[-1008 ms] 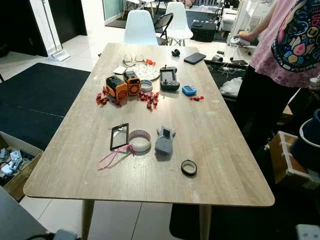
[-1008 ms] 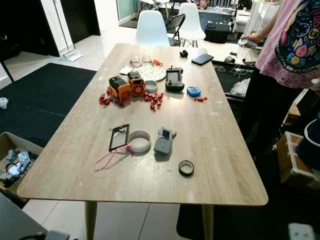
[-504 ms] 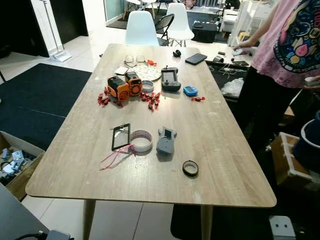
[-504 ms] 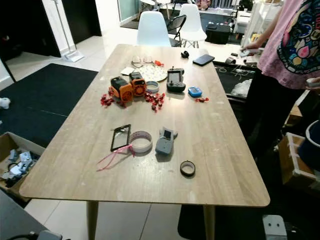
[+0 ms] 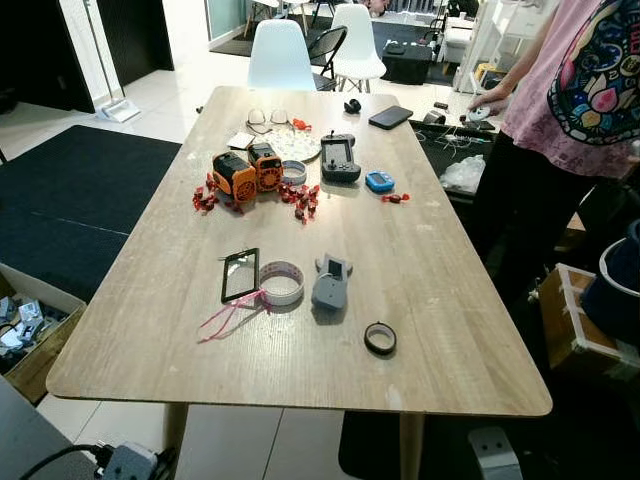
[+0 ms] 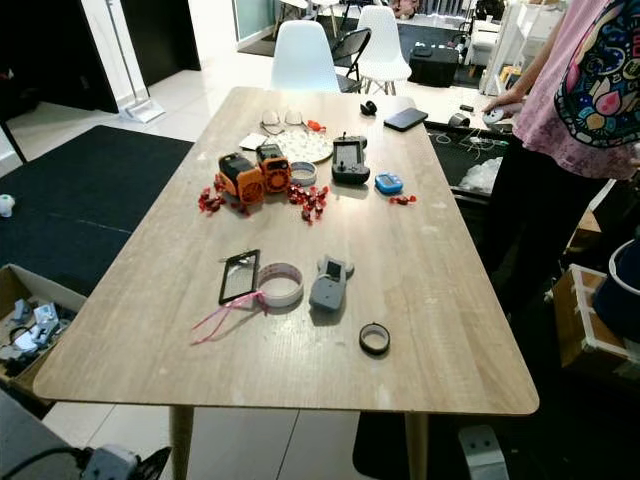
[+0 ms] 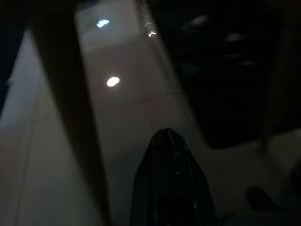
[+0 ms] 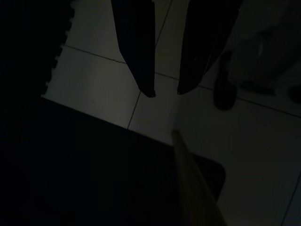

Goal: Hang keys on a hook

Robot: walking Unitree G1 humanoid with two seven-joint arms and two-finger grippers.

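Lower centre-left of the head view, on the surface (image 5: 450, 300), a pink cord (image 5: 228, 315), probably the keys, trails diagonally from a tape roll (image 5: 281, 282), nearer the left pincer (image 7: 171, 141) (fingers together) than the right pincer (image 8: 165, 92) (fingers apart), both hanging over floor.

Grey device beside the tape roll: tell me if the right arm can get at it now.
Probably not yet: the right gripper hangs low over the floor tiles, while the grey device lies on the table, open from the near edge.
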